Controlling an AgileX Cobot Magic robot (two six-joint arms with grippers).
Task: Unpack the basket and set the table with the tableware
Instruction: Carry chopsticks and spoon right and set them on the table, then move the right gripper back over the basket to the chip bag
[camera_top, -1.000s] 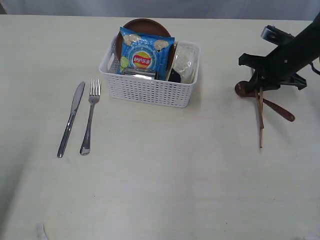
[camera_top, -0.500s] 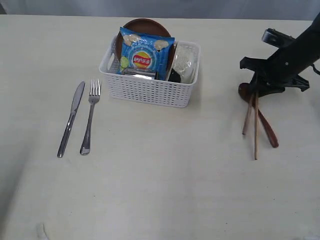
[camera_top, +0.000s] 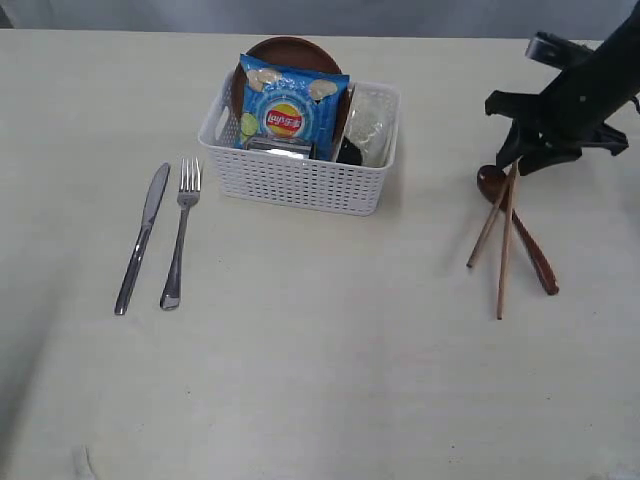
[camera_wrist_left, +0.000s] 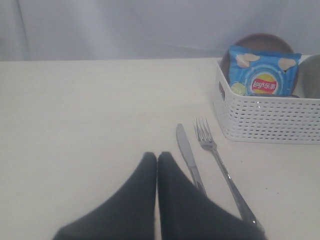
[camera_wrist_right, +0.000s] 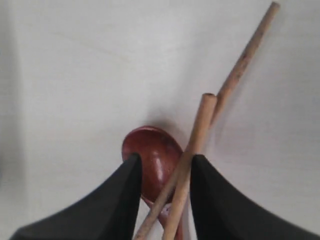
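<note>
since 1 second earlier, the 2 chopsticks (camera_top: 505, 260) had fanned slightly further apart under the right gripper (camera_top: 517, 163), and the dark red spoon (camera_top: 532, 255) had stayed where it lay.

exterior view: the right gripper hovered over the sticks' upper ends and the spoon's bowl end, right of the basket (camera_top: 300, 185) and well apart from it. the knife (camera_top: 142, 240) and fork (camera_top: 178, 238) lay side by side left of the basket. the brown plate (camera_top: 290, 47), blue packet (camera_top: 290, 110) and off-white bowl (camera_top: 372, 120) sat inside it.

left wrist view: the left gripper (camera_wrist_left: 157, 159) had its fingers pressed together, holding nothing, near the knife and fork.

right wrist view: the jaws stood apart — both sticks crossed in the gap above the spoon, apparently pinched by neither finger.

judgement: the sticks looked light, stiff and prone to roll, so squaring them would call for a pinch across both near mid-length. the plate — rigid, probably breakable — offered its upper rim.
</note>
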